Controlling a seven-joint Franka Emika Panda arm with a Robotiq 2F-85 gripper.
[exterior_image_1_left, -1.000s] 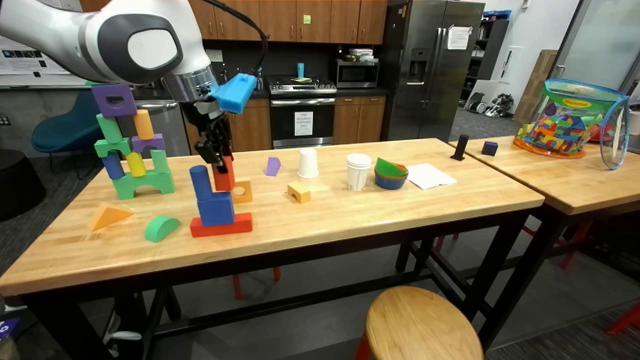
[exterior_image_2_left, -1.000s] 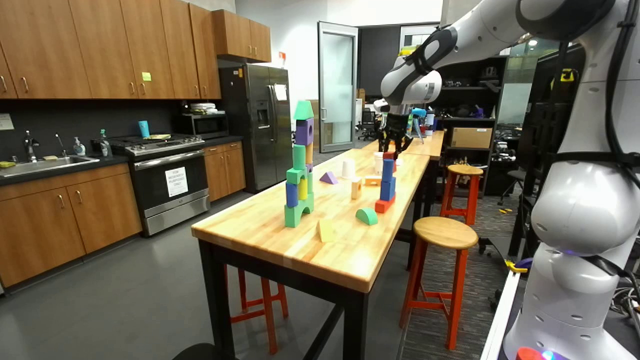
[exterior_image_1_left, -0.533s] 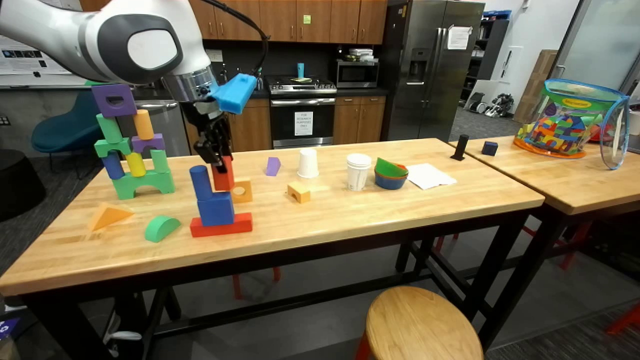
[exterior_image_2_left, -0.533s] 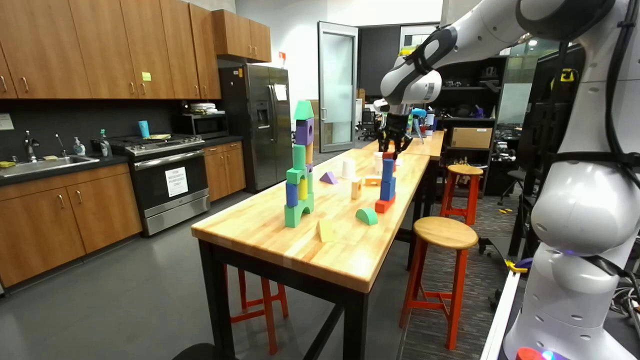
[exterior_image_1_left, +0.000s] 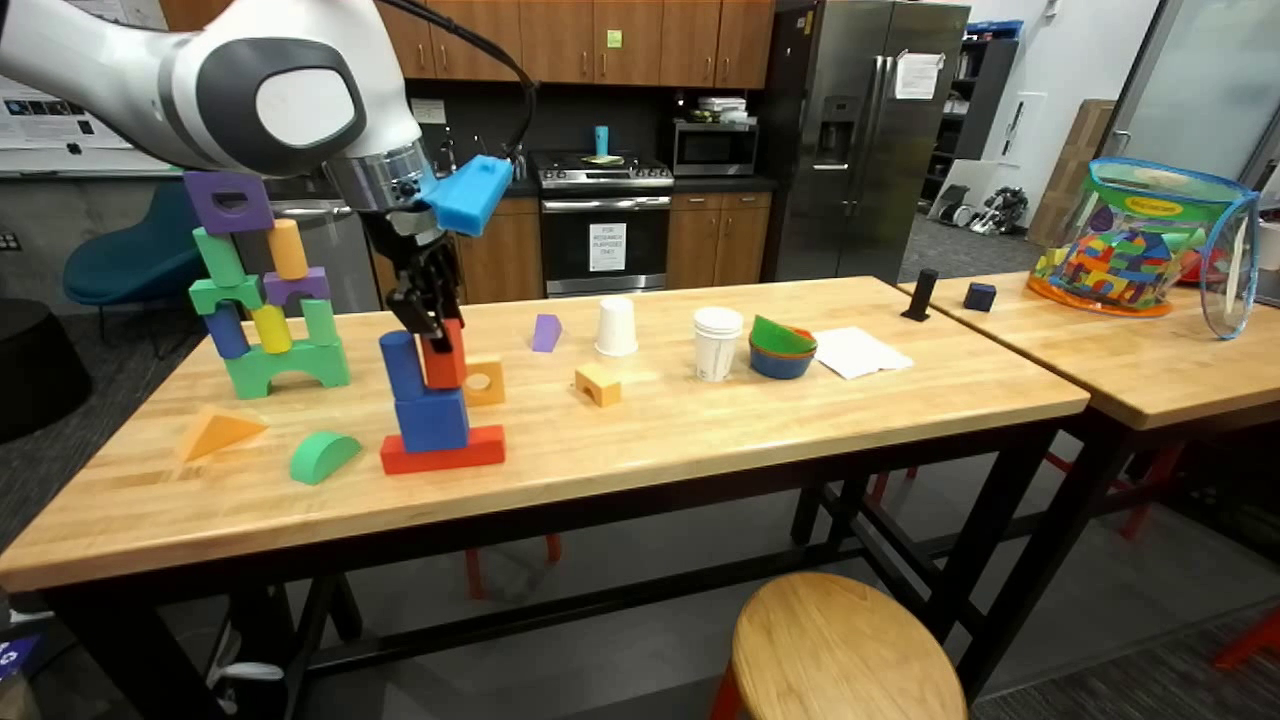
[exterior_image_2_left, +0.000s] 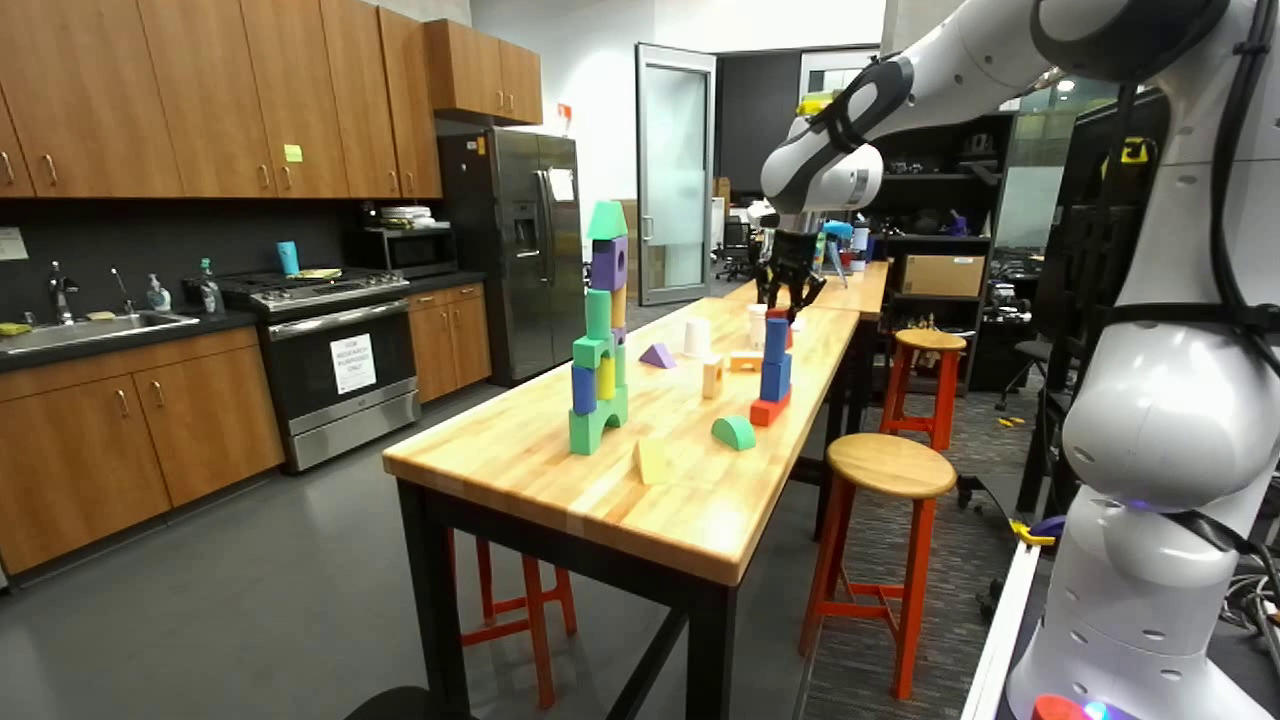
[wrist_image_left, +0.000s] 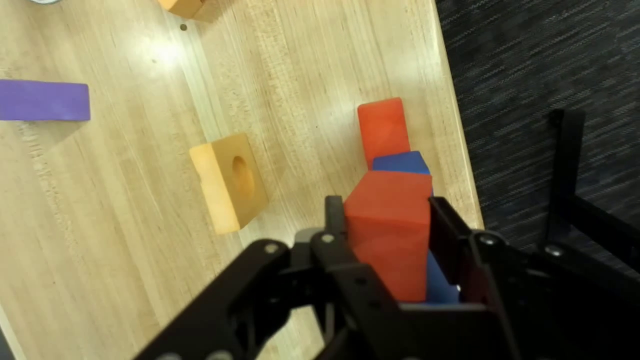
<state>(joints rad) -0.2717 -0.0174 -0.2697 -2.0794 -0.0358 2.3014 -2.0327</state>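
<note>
My gripper (exterior_image_1_left: 428, 318) is shut on a red block (exterior_image_1_left: 445, 362); in the wrist view the fingers press on both sides of this red block (wrist_image_left: 389, 230). The red block is upright over a blue block (exterior_image_1_left: 432, 422), beside an upright blue cylinder (exterior_image_1_left: 402, 366). Its lower end is at the blue block's top; I cannot tell whether it bears on it. The blue block sits on a long red block (exterior_image_1_left: 443, 452) lying on the table (exterior_image_1_left: 640, 440). In an exterior view the blue cylinder (exterior_image_2_left: 776, 340) partly hides the held block.
A tall tower of coloured blocks (exterior_image_1_left: 285, 362) stands to one side. Near the stack are an orange block with a hole (exterior_image_1_left: 485, 382), a green half-round (exterior_image_1_left: 324, 457) and an orange wedge (exterior_image_1_left: 222, 433). Farther along are a purple block (exterior_image_1_left: 546, 333), white cups (exterior_image_1_left: 617, 327) and bowls (exterior_image_1_left: 782, 362).
In the last half second my gripper has come down slightly with the red block, whose lower end is now closer to the blue block. The other blocks have not moved.
</note>
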